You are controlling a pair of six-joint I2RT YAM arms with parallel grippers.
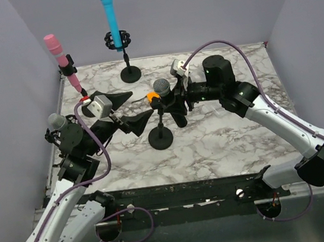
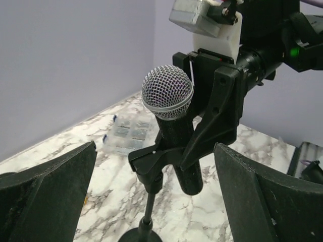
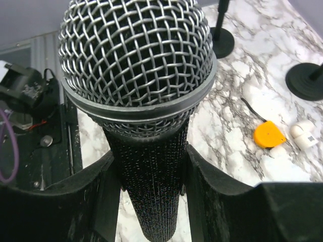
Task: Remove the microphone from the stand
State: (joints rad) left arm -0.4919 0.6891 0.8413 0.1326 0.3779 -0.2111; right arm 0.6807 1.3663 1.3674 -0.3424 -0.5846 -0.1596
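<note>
Two robot arms meet at a short black microphone stand with a round base [image 1: 160, 138], near the middle of a white marble-patterned table [image 1: 230, 142]. A black handheld microphone with a silver mesh head [image 1: 161, 87] sits in the stand's clip [image 2: 147, 160], head up.

The right gripper [image 1: 168, 103] reaches in from the right. Its fingers [image 3: 101, 201] are closed against both sides of the microphone's textured black body, just below the mesh head and just above the clip. The left gripper [image 1: 130, 109] hovers just left of the stand, its fingers [image 2: 50, 186] spread fully wide and holding nothing. In the left wrist view the microphone shows between them.

Judging progress, the reach and the grasp look done, but the removal itself is not. The microphone's body is seated in the clip, and the stand's base rests flat on the table. What is left is to draw the microphone up and out of the clip and carry it clear. The stand will probably need to be kept from tipping or lifting along with it.
</note>
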